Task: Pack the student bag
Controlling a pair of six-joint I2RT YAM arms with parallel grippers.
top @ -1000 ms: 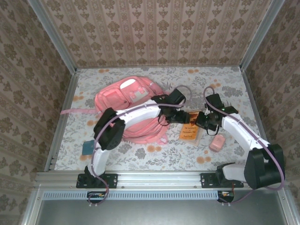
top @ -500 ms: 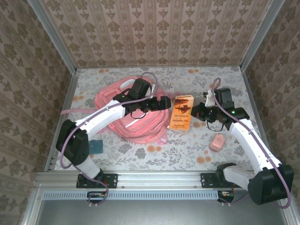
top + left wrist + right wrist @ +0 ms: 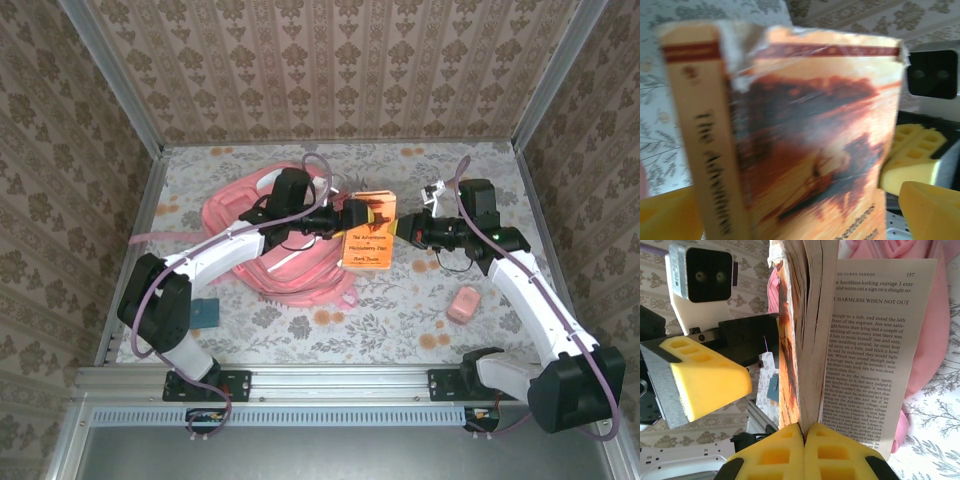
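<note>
— Where does the student bag (image 3: pixel 232 212) sit?

— Left of centre on the flowered table (image 3: pixel 480 180), lying flat, in the same spot as a second ago. The left arm reaches across it.

— And that arm has changed?

— Yes. A second ago its elbow was folded close in front of the bag; now the elbow is swung out to the left edge and the forearm runs over the bag toward the middle.

— The grippers?

— The left gripper (image 3: pixel 347 216) stands wide, one yellow pad on each side of the orange book (image 3: pixel 367 233) and, in the right wrist view, apart from its cover. The right gripper (image 3: pixel 408 231) is clamped on the book's pages, fingers (image 3: pixel 775 456) pressed together.

— The book itself?

— A second ago it was held just above the table nearer the arm bases. Half a second ago it was up, right of the bag. Now it is closer to the bag's edge, between both grippers.

— Small things?

— The pink block (image 3: pixel 463 303) and the blue card (image 3: pixel 206 313) lie where they were.
</note>
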